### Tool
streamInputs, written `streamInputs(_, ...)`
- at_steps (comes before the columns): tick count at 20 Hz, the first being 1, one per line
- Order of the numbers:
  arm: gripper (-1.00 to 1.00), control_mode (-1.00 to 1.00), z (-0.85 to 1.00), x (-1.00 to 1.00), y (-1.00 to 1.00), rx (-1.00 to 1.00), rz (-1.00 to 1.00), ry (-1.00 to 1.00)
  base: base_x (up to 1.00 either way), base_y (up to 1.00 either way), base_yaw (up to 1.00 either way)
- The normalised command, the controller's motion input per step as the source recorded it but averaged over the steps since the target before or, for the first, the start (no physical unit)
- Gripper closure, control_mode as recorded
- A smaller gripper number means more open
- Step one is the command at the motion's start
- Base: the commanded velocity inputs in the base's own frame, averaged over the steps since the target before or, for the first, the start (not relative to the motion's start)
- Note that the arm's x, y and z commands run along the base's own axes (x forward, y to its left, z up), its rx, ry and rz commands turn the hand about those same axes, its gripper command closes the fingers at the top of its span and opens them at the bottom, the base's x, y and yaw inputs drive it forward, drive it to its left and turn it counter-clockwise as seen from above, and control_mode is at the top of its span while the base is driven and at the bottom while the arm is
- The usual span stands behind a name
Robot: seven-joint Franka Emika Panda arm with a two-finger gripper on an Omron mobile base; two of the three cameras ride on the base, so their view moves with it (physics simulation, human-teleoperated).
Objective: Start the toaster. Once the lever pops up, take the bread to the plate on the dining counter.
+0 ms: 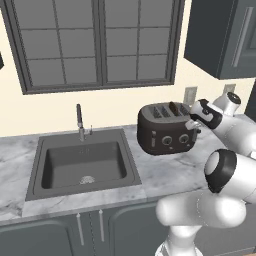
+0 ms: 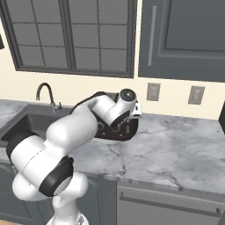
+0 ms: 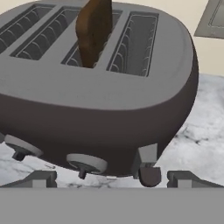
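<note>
1. Gripper point(image 3: 109, 179) fingers are standing wide apart, holding nothing, just in front of the toaster's point(image 3: 100, 109) lower face.
2. Between the fingers, the lever point(image 3: 148, 157) is sitting at the top of its track, beside two round knobs point(image 3: 86, 163).
3. Bread point(image 3: 93, 30) is standing upright in a middle slot, sticking out above the top.
4. Toaster point(image 1: 166, 129) is resting on the marble surface point(image 1: 165, 172) near its back edge, right of the sink point(image 1: 83, 162).
</note>
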Motion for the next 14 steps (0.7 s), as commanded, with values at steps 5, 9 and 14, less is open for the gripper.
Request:
streamInputs(5, -1.0, -1.0, -0.1, 0.07, 0.0, 0.0, 0.0, 0.0, 0.0, 0.0, 0.0)
streamInputs(9, -1.0, -1.0, -0.15, 0.03, 0.0, 0.0, 0.0, 0.0, 0.0, 0.0, 0.0)
streamInputs(14, -1.0, -1.0, -0.07, 0.0, 0.0, 0.0, 0.0, 0.0, 0.0, 0.0, 0.0)
